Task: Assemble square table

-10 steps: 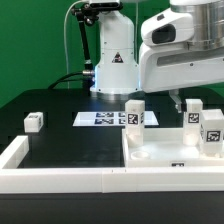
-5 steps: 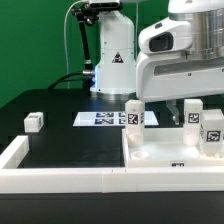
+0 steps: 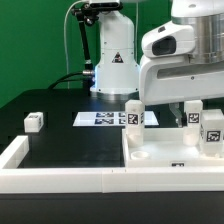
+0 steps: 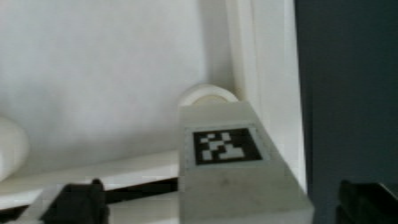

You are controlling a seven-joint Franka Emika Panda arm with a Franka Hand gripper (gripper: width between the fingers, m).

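Black table (image 3: 60, 140), marker board (image 3: 98, 119), lone leg (image 3: 34, 122), slab (image 3: 165, 152) seemingly flat

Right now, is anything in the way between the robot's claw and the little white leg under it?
No, nothing visible is in the way. The open gripper sits straight over the tagged leg, one finger either side.

Arm (image 3: 182, 55): the white base column (image 3: 110, 62) stands far back, mid-scene. The upper links reach forward and over to the exterior view's right. The bulky white wrist section sits high at the near right, and its top is partly cut off by the frame. Hand (image 4: 222, 205) points straight down. In the wrist view both black fingertips (image 4: 79, 200) show, set wide apart with the jaws open.
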